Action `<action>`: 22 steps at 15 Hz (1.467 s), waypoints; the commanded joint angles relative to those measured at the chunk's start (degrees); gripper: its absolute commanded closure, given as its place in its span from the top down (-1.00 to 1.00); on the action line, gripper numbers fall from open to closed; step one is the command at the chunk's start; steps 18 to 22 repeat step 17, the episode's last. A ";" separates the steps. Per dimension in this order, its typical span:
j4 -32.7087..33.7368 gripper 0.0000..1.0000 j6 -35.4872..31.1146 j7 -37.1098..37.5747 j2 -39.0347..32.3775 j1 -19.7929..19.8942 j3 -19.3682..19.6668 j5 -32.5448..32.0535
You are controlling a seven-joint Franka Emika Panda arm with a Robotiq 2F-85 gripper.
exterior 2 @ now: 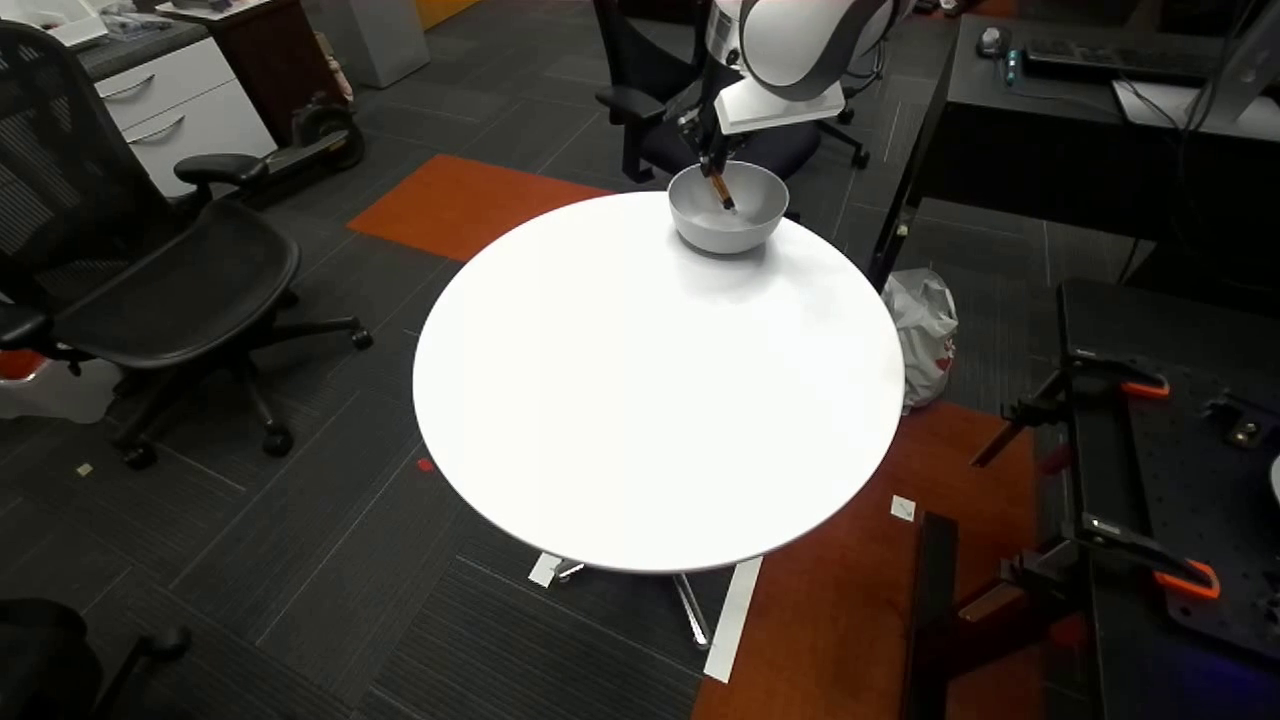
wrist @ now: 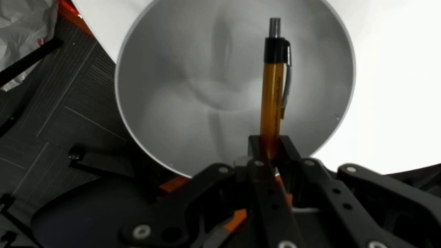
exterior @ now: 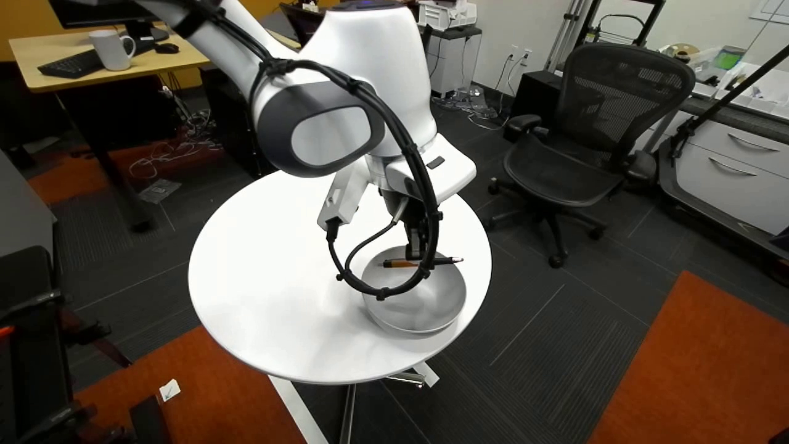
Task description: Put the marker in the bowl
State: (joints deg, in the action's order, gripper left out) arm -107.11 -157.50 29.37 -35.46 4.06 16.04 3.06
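Observation:
The marker is a thin pen with an orange-brown body, a dark band with a clip, and a grey tip; it (wrist: 272,93) points away from the jaws in the wrist view. It also shows in both exterior views (exterior: 400,264) (exterior 2: 719,189). My gripper (wrist: 269,146) is shut on the marker's body near one end and holds it over the bowl's inside. The grey-white bowl (wrist: 151,103) lies beneath the marker and stands near the table's edge, as both exterior views show (exterior: 425,311) (exterior 2: 722,236). In an exterior view the gripper (exterior: 416,251) is partly hidden by the cable.
The round white table (exterior: 277,296) carries the bowl at its rim. A black cable loop (exterior: 382,292) hangs from the arm in front of the bowl. A black chair (exterior: 573,166), a desk (exterior: 37,46) and a black bench with clamps (exterior 2: 1110,480) stand around the table.

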 commanded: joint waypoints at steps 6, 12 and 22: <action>7.94 0.38 5.94 -2.00 -3.93 1.91 -1.49 2.44; 9.13 1.00 6.74 -2.20 -4.56 2.42 -2.05 3.00; 7.78 1.00 5.65 -1.43 -4.43 1.60 -1.40 2.75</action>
